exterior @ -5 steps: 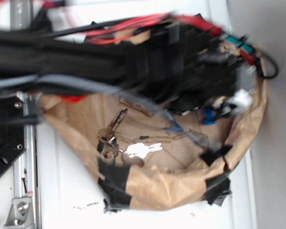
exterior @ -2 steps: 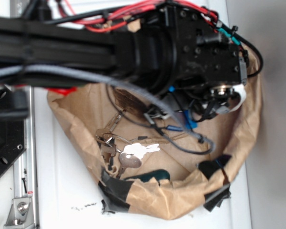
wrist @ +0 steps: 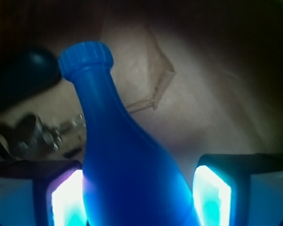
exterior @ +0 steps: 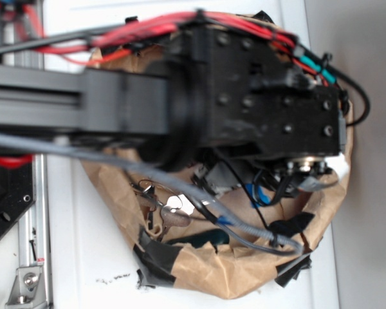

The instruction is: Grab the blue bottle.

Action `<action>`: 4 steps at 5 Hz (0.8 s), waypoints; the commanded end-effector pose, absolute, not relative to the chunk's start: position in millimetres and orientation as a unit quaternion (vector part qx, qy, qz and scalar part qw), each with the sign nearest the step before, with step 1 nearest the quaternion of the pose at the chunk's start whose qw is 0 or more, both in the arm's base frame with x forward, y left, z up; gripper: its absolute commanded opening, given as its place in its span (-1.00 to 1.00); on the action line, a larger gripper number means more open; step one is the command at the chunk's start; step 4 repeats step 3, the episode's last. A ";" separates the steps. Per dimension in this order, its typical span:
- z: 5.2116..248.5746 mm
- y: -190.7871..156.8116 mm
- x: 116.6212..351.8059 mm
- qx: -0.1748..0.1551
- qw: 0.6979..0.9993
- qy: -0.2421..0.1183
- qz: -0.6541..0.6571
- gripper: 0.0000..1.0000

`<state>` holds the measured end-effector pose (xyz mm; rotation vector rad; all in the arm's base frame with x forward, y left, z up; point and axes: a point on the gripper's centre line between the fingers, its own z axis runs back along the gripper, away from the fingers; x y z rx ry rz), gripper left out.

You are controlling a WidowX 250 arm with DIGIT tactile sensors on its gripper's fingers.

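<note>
Big crumpled brown paper basket (exterior: 199, 273) walls everything in on the white tabletop (exterior: 83, 257). The black claw (wrist: 140, 197) is spread, straddling the bright blue pin-shaped plastic bottle (wrist: 122, 160), neck toward eleven o'clock, body centred for squeezing. Silver keys (wrist: 35, 134) at nine o'clock.

One blue bottle (wrist: 127, 160), perhaps several keys (exterior: 170, 209)

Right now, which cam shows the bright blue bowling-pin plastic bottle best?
Wrist view. The bright blue plastic bottle fills the frame, ribbed cap to wide body, sitting between the gripper fingers. In the exterior view the arm hides it; I can't pick the bottle out inside the brown paper bag.
</note>
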<state>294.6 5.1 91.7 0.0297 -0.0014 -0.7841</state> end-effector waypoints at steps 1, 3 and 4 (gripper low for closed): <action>152.7 8.0 311.3 -0.003 0.983 -0.054 -0.173 -1.00; 163.1 20.3 307.1 0.017 0.996 -0.029 -0.084 -1.00; 163.1 20.3 307.1 0.017 0.996 -0.029 -0.084 -1.00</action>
